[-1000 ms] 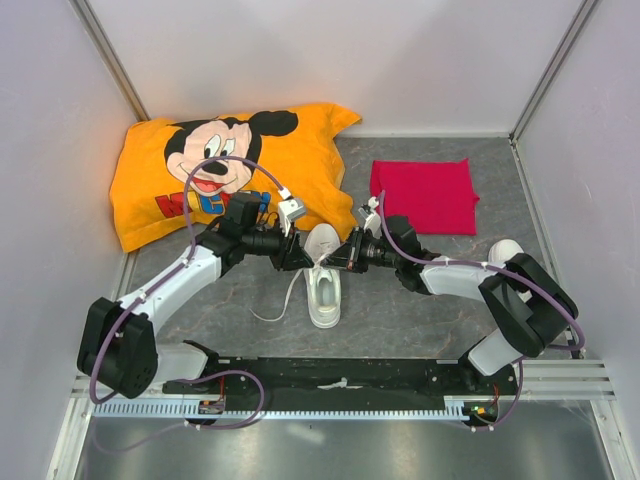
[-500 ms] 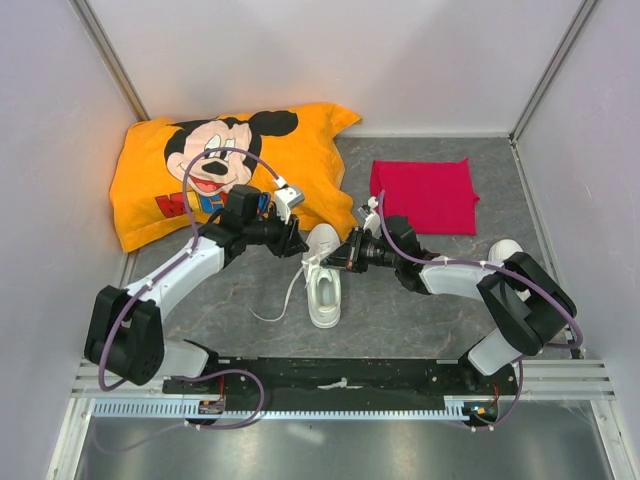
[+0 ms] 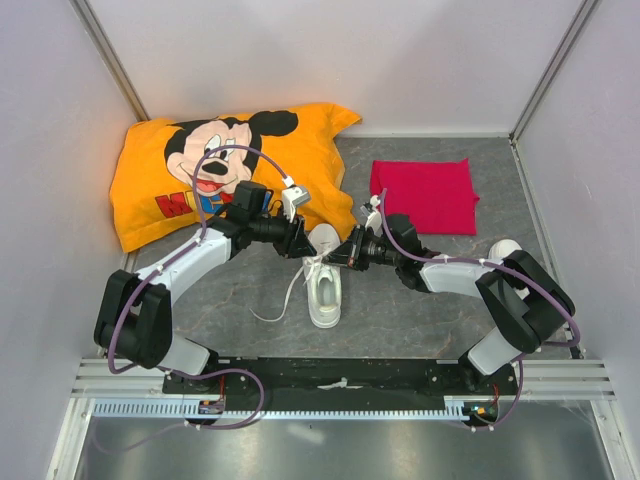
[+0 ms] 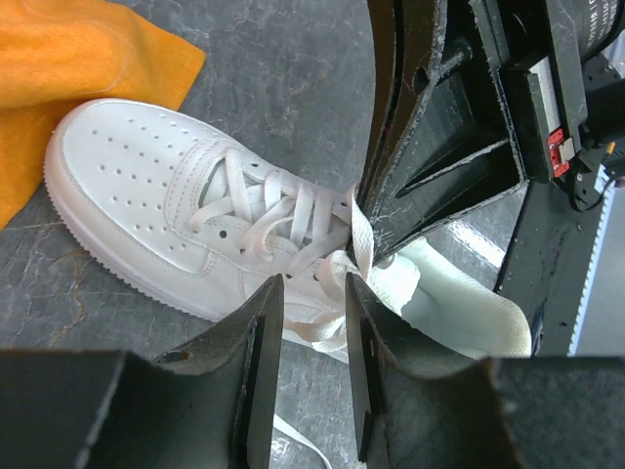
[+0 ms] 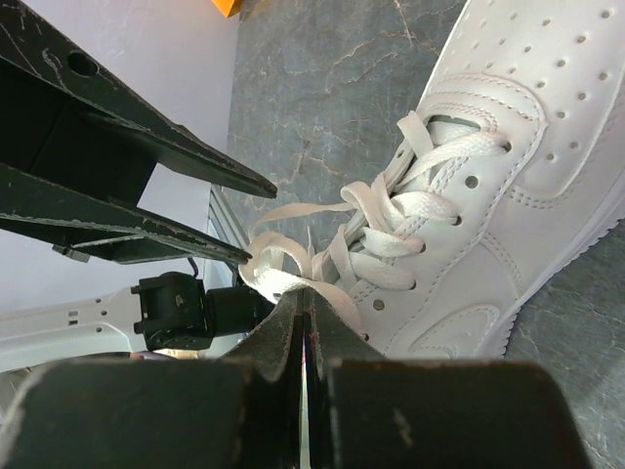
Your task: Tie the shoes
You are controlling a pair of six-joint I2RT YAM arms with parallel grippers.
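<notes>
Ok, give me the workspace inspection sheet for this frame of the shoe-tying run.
Surface: grey marbled tabletop, no spills seen.
Job's things: one white sneaker at centre, toe pointing away from the arm bases, untied; its lace trails on the tabletop toward the left arm's side.
Clutter: orange cartoon-mouse pillow far left; red cloth far right.
Grippers: left gripper open, over the sneaker's lacing; right gripper shut on the lace.
Cables: purple cables loop along both arms, clear of the sneaker.
Surroundings: plain white walls on three sides.
</notes>
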